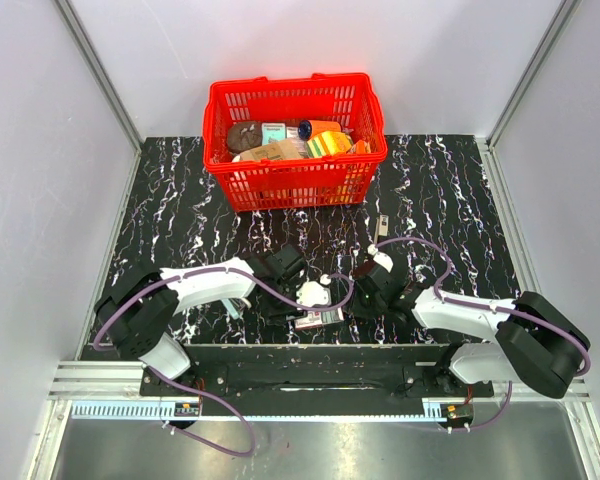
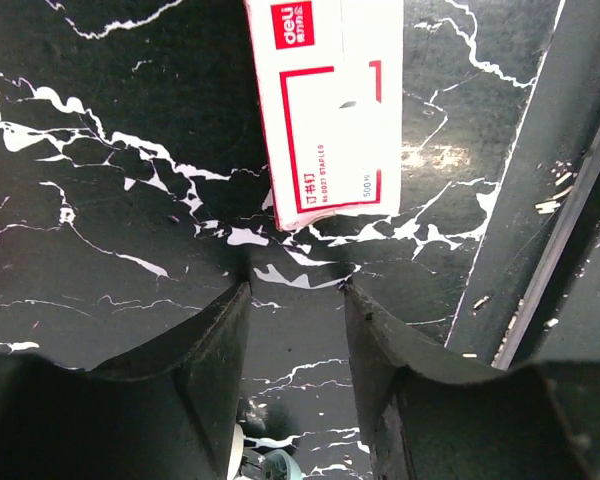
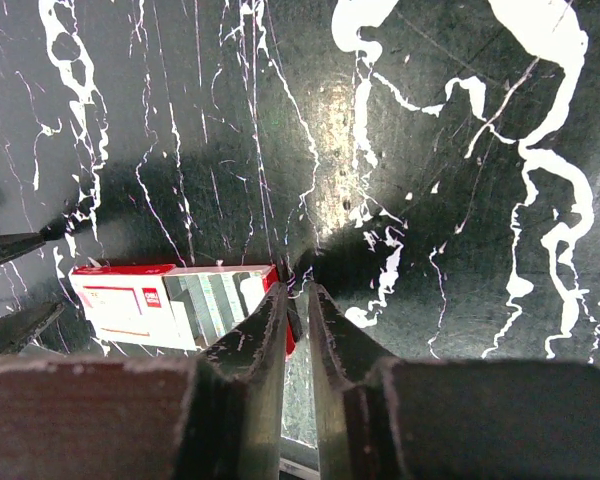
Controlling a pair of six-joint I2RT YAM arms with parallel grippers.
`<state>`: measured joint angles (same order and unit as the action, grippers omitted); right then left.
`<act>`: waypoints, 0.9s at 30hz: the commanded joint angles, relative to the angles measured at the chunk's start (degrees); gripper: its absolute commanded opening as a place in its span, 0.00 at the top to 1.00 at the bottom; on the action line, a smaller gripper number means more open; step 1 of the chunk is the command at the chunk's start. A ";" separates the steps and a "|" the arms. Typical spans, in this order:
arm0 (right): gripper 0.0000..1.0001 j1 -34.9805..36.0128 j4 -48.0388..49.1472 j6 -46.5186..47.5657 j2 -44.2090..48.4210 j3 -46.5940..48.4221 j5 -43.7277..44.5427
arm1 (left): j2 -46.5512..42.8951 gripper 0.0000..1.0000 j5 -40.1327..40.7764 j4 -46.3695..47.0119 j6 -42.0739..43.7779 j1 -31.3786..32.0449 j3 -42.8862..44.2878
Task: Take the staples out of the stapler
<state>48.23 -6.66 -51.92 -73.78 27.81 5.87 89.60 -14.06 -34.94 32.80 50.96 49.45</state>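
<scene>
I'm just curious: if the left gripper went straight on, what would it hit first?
Most likely the carton, lying just ahead of the left gripper, though it might touch the table first; depth is unclear.
</scene>
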 commanded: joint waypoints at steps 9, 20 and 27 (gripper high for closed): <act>0.82 -0.33 -3.80 -0.46 0.30 -0.74 -2.00 | 1.71 0.53 -2.72 3.03 -1.59 3.79 2.31; 0.84 -0.24 -1.34 -0.20 -2.42 -0.30 -4.99 | 3.04 0.53 -2.37 4.44 -1.68 4.41 4.07; 0.85 -0.24 -1.34 0.07 -2.95 -0.39 -5.52 | 3.73 0.53 -1.67 4.27 -1.42 4.50 5.13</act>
<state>48.07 -5.43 -52.40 -74.91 27.77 1.41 92.09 -15.11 -33.30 31.22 55.09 51.83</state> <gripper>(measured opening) 0.157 0.471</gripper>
